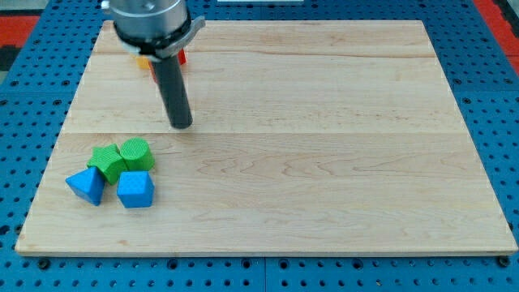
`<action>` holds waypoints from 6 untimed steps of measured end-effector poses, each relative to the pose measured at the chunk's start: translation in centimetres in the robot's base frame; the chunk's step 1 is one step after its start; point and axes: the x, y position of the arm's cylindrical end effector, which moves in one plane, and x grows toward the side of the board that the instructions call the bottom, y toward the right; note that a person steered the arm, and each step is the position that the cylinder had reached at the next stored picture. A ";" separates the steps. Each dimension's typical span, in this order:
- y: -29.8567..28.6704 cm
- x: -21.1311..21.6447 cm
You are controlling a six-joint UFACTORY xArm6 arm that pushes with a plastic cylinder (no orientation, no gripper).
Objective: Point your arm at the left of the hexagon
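The blue cube (135,190), as I read its outline, lies near the tabletop's (324,162) bottom-left corner. My tip (180,126) stands up-right of it, apart. There are no jaws, just a rod. A blue triangle (86,185) crowds its left and two green blocks (122,157) sit above, so I'd come round below, slowly. Red (182,57) and yellow (142,59) blocks lie far above it, half hidden.
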 end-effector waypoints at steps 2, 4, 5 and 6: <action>-8.3 -0.5; -15.2 -11.2; -13.8 -14.0; -7.5 -11.0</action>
